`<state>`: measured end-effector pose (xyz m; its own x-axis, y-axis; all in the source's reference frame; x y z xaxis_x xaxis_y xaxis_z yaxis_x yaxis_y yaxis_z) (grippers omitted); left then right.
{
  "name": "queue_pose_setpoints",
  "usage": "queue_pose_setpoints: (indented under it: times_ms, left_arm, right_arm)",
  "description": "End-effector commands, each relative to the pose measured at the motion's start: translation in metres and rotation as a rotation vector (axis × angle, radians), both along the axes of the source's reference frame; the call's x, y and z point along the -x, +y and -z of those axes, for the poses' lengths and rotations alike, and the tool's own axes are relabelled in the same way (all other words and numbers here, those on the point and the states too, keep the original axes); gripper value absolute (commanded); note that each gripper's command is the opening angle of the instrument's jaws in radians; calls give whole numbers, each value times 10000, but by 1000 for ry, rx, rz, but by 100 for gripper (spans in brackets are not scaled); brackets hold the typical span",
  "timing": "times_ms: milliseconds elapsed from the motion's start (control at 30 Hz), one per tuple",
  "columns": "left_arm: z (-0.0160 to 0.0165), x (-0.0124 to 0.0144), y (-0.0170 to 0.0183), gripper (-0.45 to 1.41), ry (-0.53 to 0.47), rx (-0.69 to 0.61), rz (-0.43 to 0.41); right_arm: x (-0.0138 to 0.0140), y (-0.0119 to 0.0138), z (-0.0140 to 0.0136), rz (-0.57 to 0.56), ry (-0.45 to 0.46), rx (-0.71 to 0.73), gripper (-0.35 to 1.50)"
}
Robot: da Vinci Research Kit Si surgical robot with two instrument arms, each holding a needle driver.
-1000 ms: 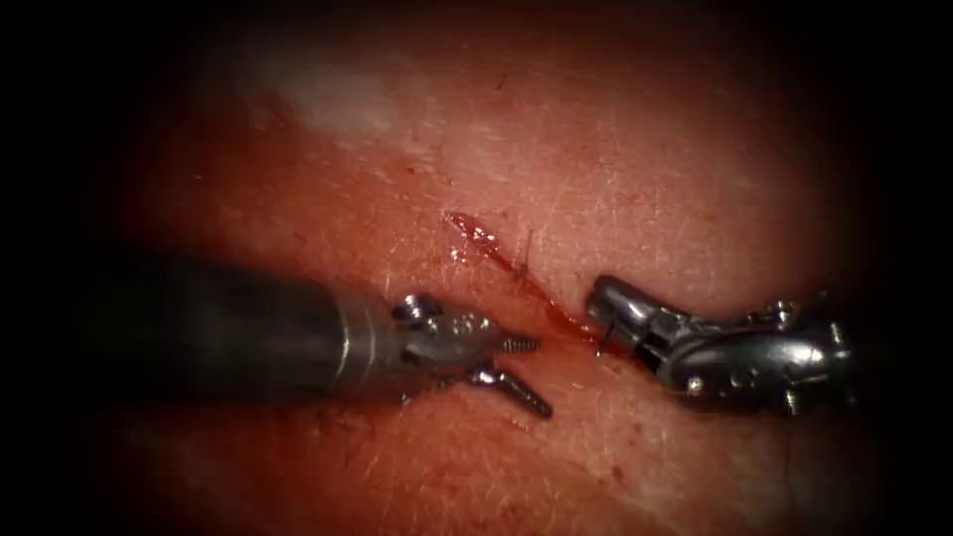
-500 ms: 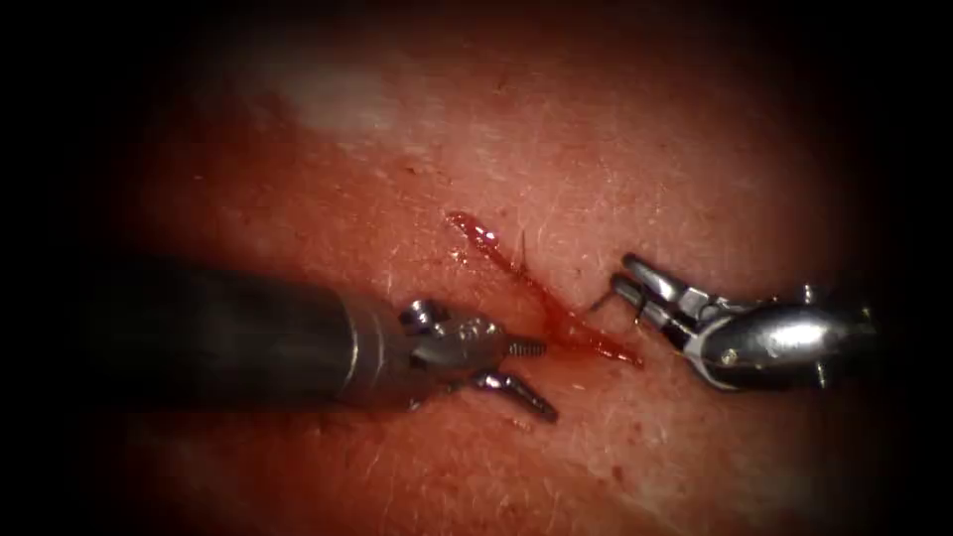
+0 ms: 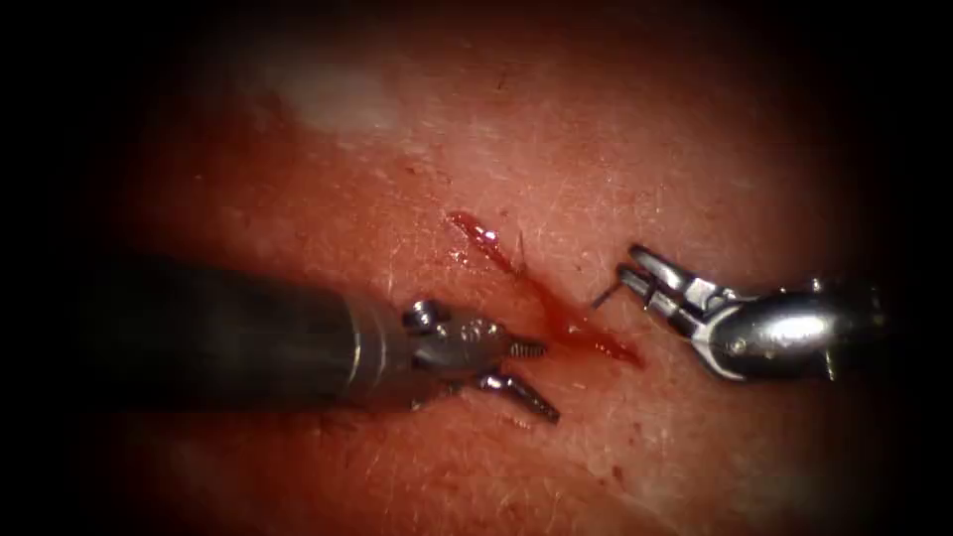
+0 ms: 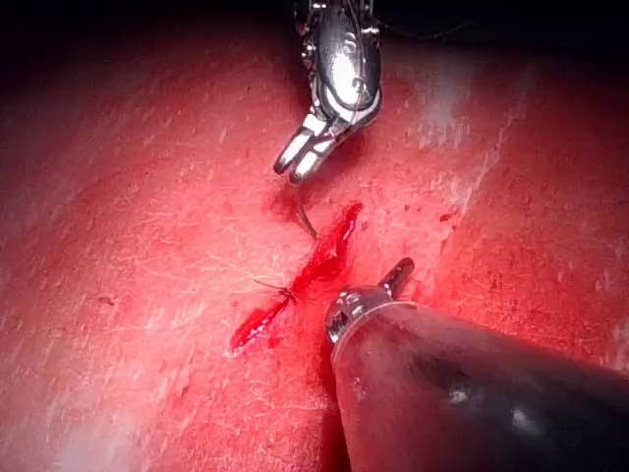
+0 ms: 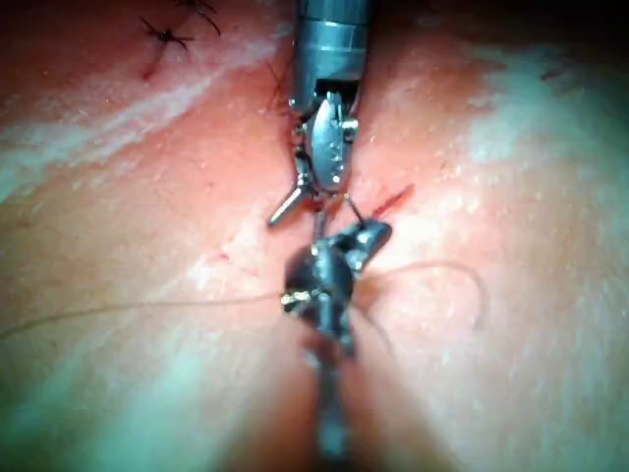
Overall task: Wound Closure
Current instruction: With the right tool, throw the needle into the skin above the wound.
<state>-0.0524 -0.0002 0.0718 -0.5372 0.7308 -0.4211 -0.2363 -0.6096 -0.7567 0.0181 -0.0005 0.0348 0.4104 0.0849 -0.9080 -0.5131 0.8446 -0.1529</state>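
**Right tool grips the needle beside the cut; left tool open and empty**

The left tool (image 3: 531, 375) lies low across the tissue (image 3: 615, 179) from the left, its jaws parted just left of the cut (image 3: 541, 298), holding nothing. Beyond the cut, the right tool (image 3: 627, 278) reaches in from the right, jaws clamped on the dark curved needle (image 3: 607, 295) near one end. The needle's free end points toward the cut's right edge; whether it enters the tissue is unclear. Thread (image 5: 432, 267) trails over the tissue.

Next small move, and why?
Probably rotate the right tool so the needle enters the tissue right of the cut: its jaws hold the needle near one end, the other end lies right of the cut, and the left tool is open, empty.
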Motion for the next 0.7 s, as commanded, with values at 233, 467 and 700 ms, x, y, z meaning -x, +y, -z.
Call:
queue_pose_setpoints:
  times_ms: [233, 467, 700]
  left_arm:
    - [-6, 4, -6, 49, 0, -2, -2]
    - [-5, 3, -6, 49, -3, -5, -5]
    - [11, -25, 7, 49, -23, -22, -29]
  right_arm:
    - [-4, -5, 2, -2, 4, -5, -35]
    - [-9, -6, -9, 3, 40, -103, -35]
    - [-14, -9, -28, -16, 144, -341, -35]
